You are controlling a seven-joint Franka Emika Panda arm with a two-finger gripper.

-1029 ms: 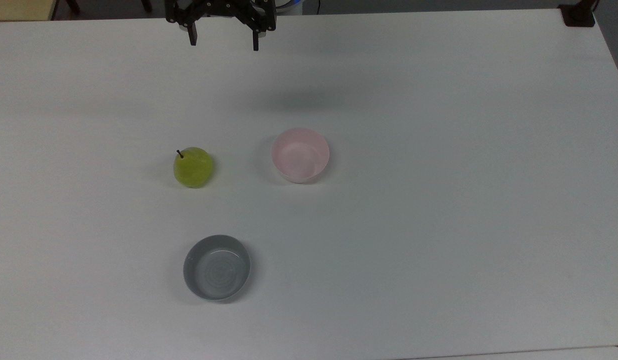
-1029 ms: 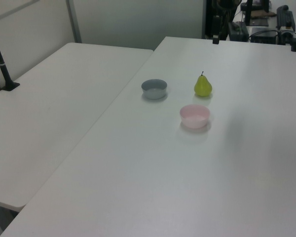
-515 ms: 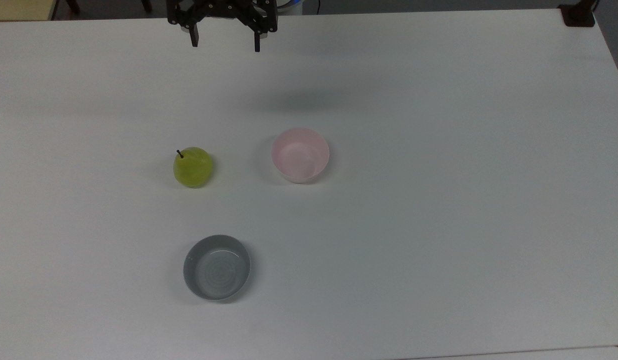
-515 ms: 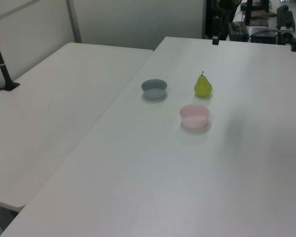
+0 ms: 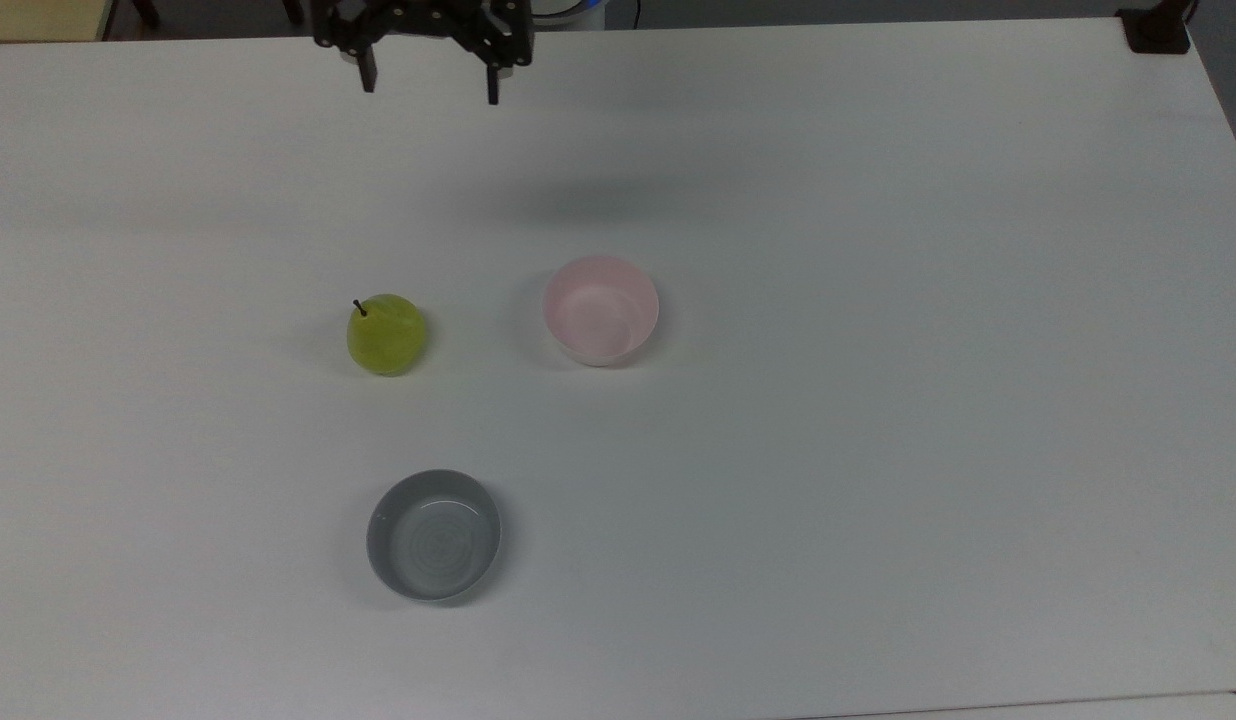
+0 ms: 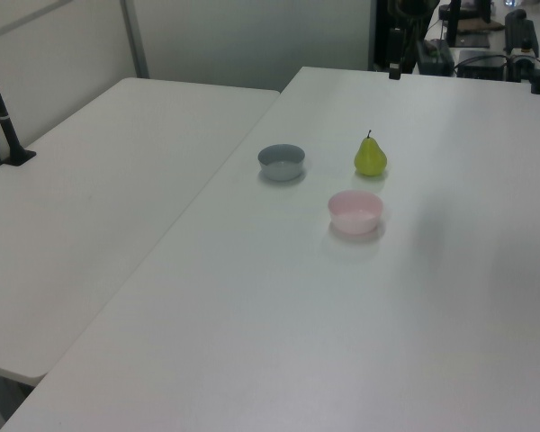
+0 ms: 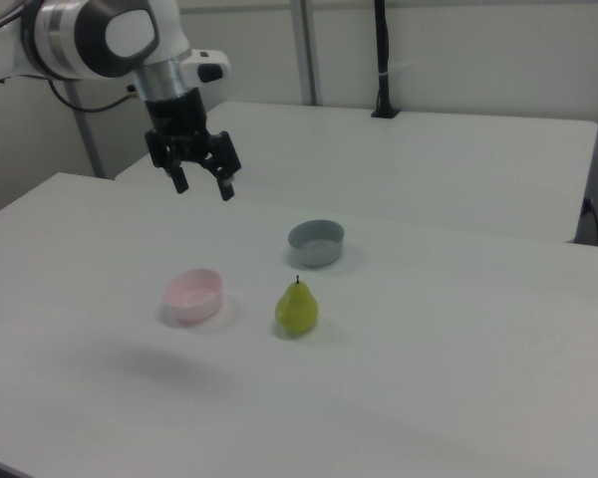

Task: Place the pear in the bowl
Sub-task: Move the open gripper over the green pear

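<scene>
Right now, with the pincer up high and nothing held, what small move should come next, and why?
Probably carry the open pincer across and down toward the pear. The pear stands upright on the table, apart from the pink bowl, which is empty.

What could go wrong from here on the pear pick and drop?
1. The pear stands upright on a rounded base; a side nudge from the open gripper as it comes down could tip or roll it.
2. The grey bowl sits about as near the pear as the pink bowl, so a drop in the wrong one is possible.
3. The pink bowl looks small and light; an off-centre release could clip its rim and shift it.
</scene>
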